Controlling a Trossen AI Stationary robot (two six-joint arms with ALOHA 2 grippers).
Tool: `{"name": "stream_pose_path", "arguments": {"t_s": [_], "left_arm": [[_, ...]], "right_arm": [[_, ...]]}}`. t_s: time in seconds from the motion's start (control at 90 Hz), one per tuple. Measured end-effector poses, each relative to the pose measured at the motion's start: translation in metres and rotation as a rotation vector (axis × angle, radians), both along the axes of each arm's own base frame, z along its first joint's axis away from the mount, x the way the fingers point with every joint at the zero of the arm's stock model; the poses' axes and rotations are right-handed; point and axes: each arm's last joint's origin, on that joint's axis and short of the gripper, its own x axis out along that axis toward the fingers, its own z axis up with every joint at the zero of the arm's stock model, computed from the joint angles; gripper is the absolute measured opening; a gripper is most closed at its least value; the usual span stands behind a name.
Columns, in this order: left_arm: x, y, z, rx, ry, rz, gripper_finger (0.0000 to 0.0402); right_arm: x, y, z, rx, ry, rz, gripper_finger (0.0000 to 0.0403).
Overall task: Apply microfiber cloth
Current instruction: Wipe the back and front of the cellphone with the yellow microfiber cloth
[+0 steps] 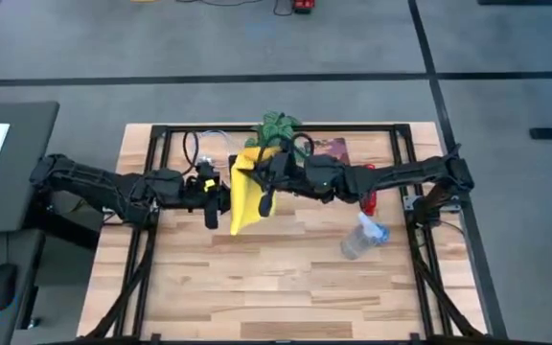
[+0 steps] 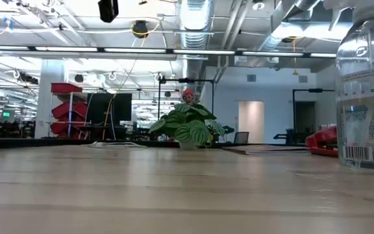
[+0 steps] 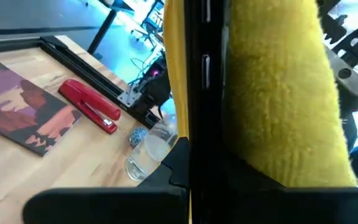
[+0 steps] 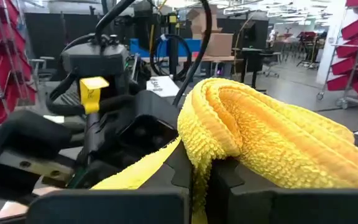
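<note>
From above, the two arms meet over the middle of the table [image 1: 199, 287], and the yellow cloth [image 1: 245, 196] hangs between them, up in the air. The right gripper [image 1: 268, 171] pinches its top. The left gripper [image 1: 220, 196] is pressed tight on its side. Down low, a plant [image 2: 188, 128] and a clear bottle [image 2: 367, 91] stand on the wood. The left wrist sees the cloth [image 3: 278, 93], a red stapler [image 3: 92, 107] and a booklet [image 3: 23, 115]. The right wrist sees the cloth [image 4: 272, 140] bunched in its fingers.

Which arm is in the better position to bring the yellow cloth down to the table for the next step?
Probably the right. Its gripper is shut on the cloth, which bunches between its fingers. The left gripper sits beside the hanging cloth; whether it grips is unclear.
</note>
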Motion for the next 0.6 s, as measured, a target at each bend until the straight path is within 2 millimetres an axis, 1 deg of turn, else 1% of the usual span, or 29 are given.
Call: {"name": "stream_pose_path", "arguments": {"t_s": [0.133, 0.189, 0.244, 0.3, 0.367, 0.489, 0.6], "left_arm": [[0.0, 0.0, -0.002, 0.01, 0.015, -0.003, 0.0004], [0.0, 0.0, -0.002, 0.017, 0.016, 0.001, 0.0004], [0.0, 0.0, -0.003, 0.026, 0.029, -0.004, 0.0004], [0.0, 0.0, -0.005, 0.031, 0.041, -0.006, 0.0004], [0.0, 0.0, -0.005, 0.03, 0.042, 0.002, 0.0004], [0.0, 0.0, -0.006, 0.03, 0.052, 0.018, 0.0004], [-0.001, 0.001, -0.004, 0.024, 0.04, 0.02, 0.0004]], "right_arm": [[-0.001, 0.004, -0.01, 0.053, 0.108, 0.135, 0.0], [-0.001, 0.009, -0.016, 0.065, 0.165, 0.196, 0.0], [-0.001, 0.013, -0.022, 0.068, 0.208, 0.228, 0.0], [-0.001, 0.014, -0.023, 0.067, 0.223, 0.24, 0.0], [-0.001, 0.014, -0.022, 0.062, 0.21, 0.213, 0.0], [0.0, 0.014, -0.02, 0.036, 0.168, 0.104, 0.0], [-0.001, 0.01, -0.011, 0.01, 0.089, 0.033, 0.0]]}}
